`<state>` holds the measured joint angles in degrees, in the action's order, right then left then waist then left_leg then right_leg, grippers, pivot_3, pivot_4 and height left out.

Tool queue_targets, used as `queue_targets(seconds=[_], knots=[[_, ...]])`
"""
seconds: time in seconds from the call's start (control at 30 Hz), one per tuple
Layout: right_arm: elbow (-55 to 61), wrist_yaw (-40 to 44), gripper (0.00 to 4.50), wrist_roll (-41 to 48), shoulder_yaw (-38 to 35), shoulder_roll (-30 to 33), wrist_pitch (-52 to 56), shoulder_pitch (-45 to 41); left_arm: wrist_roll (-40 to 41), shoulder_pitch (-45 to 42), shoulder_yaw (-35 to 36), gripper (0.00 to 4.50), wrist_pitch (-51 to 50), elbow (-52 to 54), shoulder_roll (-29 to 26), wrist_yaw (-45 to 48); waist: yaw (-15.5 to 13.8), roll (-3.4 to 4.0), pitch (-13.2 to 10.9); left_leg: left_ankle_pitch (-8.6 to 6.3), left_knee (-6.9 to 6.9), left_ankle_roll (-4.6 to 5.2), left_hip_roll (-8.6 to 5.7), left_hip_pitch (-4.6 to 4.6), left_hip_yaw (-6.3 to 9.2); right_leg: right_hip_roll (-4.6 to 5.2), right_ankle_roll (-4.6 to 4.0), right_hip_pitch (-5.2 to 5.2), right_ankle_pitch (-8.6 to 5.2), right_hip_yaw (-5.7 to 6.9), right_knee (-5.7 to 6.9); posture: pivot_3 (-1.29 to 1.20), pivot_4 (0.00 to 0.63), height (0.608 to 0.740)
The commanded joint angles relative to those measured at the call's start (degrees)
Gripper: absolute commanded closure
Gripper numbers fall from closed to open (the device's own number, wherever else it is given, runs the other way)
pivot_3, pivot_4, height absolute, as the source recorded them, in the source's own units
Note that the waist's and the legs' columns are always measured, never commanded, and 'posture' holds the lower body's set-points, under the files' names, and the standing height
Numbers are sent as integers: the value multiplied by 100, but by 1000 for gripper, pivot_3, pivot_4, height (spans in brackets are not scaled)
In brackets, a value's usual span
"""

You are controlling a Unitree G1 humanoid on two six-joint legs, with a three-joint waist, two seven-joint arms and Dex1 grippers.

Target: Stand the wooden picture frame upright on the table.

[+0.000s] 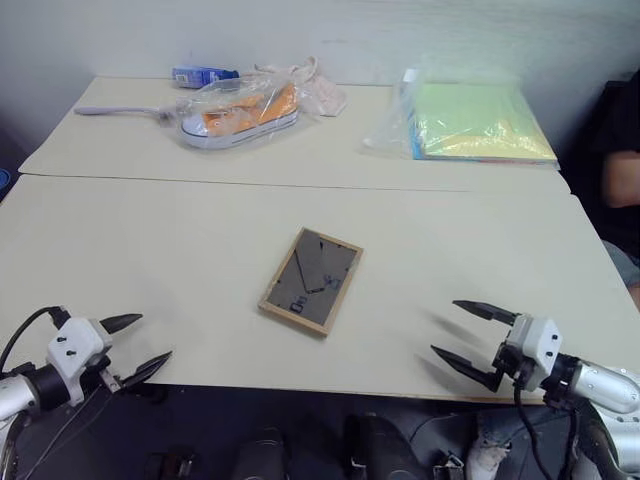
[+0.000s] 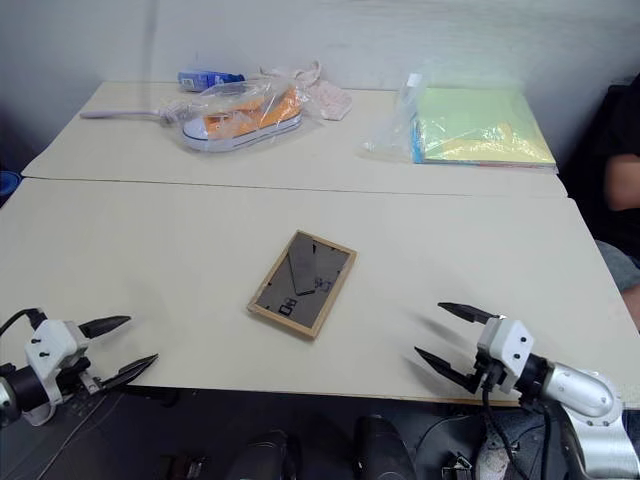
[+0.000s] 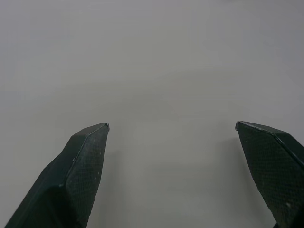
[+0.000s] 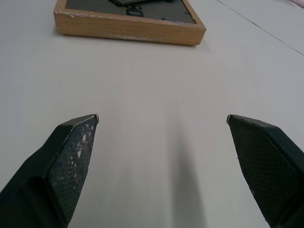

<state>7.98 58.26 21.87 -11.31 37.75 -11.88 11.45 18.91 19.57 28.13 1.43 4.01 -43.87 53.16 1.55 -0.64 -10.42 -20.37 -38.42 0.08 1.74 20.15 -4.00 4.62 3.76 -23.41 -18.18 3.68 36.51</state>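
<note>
right wrist view: we see the wooden picture frame point(image 4: 129, 21) face-down, far edge cut off; right gripper point(image 1: 462, 333) spread, empty.

A plain test room: cream tables point(image 1: 150, 250) against white wall point(image 1: 100, 30).

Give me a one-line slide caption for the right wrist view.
Open right gripper faces the wooden picture frame, which lies flat, back panel up, on the table.

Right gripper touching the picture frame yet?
Apart. Right wrist view shows bare table between the open right gripper and the wooden picture frame.
</note>
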Motion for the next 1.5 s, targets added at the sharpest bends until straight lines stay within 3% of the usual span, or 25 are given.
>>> queue_targets(seconds=[0.03,0.1,0.13,0.23,0.53,0.6,0.9,1.27,1.37,1.5], knots=[[258,-105,30,48,42,-35,95,-81,322,39,72,0,-371,353,15,-15,-1,0,0,0,0,0,-1,0,0,0,0,0,0,0,0,0,150,740],[354,-108,30,101,167,-73,225,-157,546,-7,-25,0,-924,668,-66,-15,0,-3,2,0,-1,0,0,0,0,0,0,0,0,0,0,0,150,740],[439,-194,394,96,288,-124,384,-267,620,-203,-184,0,-1154,866,-110,-40,0,-4,2,0,-1,0,0,0,0,0,0,1,0,0,0,0,150,740],[540,-496,1249,-142,689,-252,833,-666,450,-1144,-771,620,-1583,1031,-62,-400,-30,-4,2,7,-5,-4,-2,-1,4,1,1,1,0,1,9,0,150,740],[-393,-982,4417,-1239,1727,-781,846,-1782,-943,-3637,-2781,3514,-1501,-450,774,-1072,7,6,12,6,-58,-4,-3,22,-7,-17,7,-8,4,4,48,0,150,740],[-648,-1071,4500,-1397,1891,-949,853,-2053,-1064,-3870,-3008,4138,-1450,-703,942,-1066,20,6,12,5,-62,-1,-2,24,-14,-19,8,-14,4,-1,52,0,150,740],[-1034,-1198,4500,-1530,2026,-1287,944,-2673,-826,-3568,-3346,4138,-1616,-111,1106,-461,-10,7,12,5,-67,-1,1,26,-16,-14,8,-17,4,-4,57,0,150,740],[-1078,-977,4500,-1496,1938,-1114,1111,-2840,-612,-3014,-2842,4138,-2282,479,902,-687,6,7,12,5,-67,-1,4,24,-13,-14,8,-16,4,-4,58,0,150,740],[-917,-885,4500,-1445,1862,-937,1201,-2785,147,-2959,-2450,3539,-3212,823,609,-359,10,7,12,5,-66,-1,5,24,-13,-14,8,-16,4,-6,58,0,150,740],[-429,-710,4500,-1315,1866,-677,1582,-2706,1816,-3375,-1885,2309,-6061,1038,134,-196,2,7,12,5,-66,-1,4,25,-6,-12,8,-14,4,-4,56,0,150,740]])
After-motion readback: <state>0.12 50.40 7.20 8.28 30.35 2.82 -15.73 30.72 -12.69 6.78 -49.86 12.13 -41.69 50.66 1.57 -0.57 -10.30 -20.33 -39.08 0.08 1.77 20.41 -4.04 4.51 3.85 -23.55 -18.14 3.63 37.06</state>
